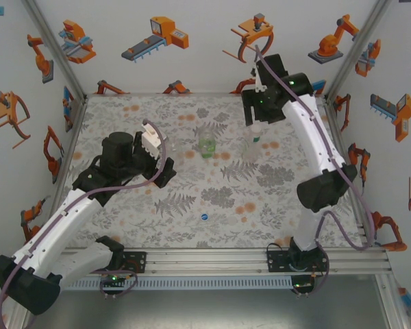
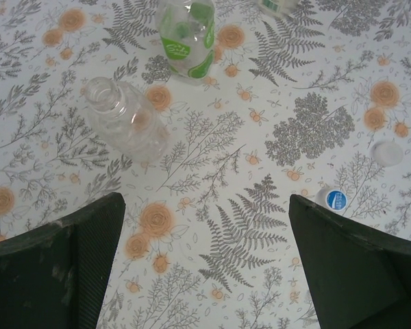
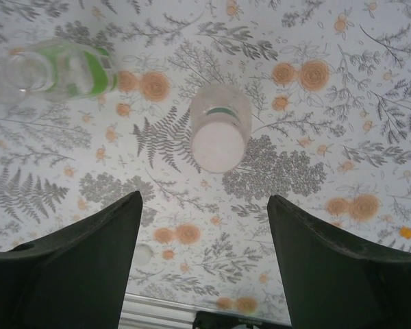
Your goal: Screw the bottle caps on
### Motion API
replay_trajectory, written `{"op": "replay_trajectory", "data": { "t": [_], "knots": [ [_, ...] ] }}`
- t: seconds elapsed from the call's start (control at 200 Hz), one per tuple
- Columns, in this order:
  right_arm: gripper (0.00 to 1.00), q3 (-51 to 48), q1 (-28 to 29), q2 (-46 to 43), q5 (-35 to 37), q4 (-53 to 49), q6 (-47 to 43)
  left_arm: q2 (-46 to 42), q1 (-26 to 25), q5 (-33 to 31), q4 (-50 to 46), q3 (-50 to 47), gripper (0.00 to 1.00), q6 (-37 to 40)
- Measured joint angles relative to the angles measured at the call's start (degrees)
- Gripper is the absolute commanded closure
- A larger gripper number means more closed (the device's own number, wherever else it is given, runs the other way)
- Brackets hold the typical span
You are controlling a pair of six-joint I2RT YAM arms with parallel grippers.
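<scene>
The blue cap (image 2: pixel 335 199), a small round disc, blue on top with a pale rim, lies flat on the table. The white cap (image 2: pixel 386 153) lies near it, and neither sits on a bottle. 3 small clear plastic bottles stand near mid-table. The uncapped clear bottle (image 2: pixel 123 120) has a crinkly body and an open neck. The green-labelled bottle (image 1: pixel 207 145) beside it is also open-mouthed. The third bottle (image 3: pixel 219 130) is pale and round at the end facing the camera, with a thin green band; I cannot tell whether it is capped. The left gripper (image 2: pixel 205 199) hangs near the clear bottle, its dark ridged fingers spread wide and empty. The right gripper (image 3: pixel 204 199) hovers over the third bottle, jaws parted, gripping nothing. The table (image 1: pixel 157 205) wears a matte print of grey ferns and orange blossoms.
</scene>
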Motion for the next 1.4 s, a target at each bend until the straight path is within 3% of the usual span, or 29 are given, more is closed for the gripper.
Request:
{"op": "replay_trajectory", "data": {
  "t": [0.17,0.365,0.531,0.661,1.001,1.397],
  "knots": [
    [0.33,-7.78,1.44,-7.65,-2.58,5.7,1.14,0.02,0.02,0.66,0.09,0.02,0.03,-0.74],
    [0.29,-16.33,7.61,-11.85,-2.71,13.25,1.4,2.1,0.26,0.85,-0.55,1.66,0.03,-1.95],
    [0.15,-23.8,13.07,-13.94,-1.14,20.68,1.55,2.97,0.39,-0.9,-1.53,2.01,0.03,-1.95],
    [0.1,-30.51,15.98,-15.19,-0.96,26.75,2.47,2.82,0.37,-3.61,-1.77,2.01,0.03,-1.95],
    [0.01,-44.72,16.96,-16.06,-0.96,42.71,3.61,1.97,0.44,-6.34,-1.55,2.01,0.03,-1.92],
    [0.01,-51.47,17.05,-11.8,3.37,61.4,3.74,1.86,0.44,-7.19,-1.53,1.99,0.03,-1.92]
  ]
}}
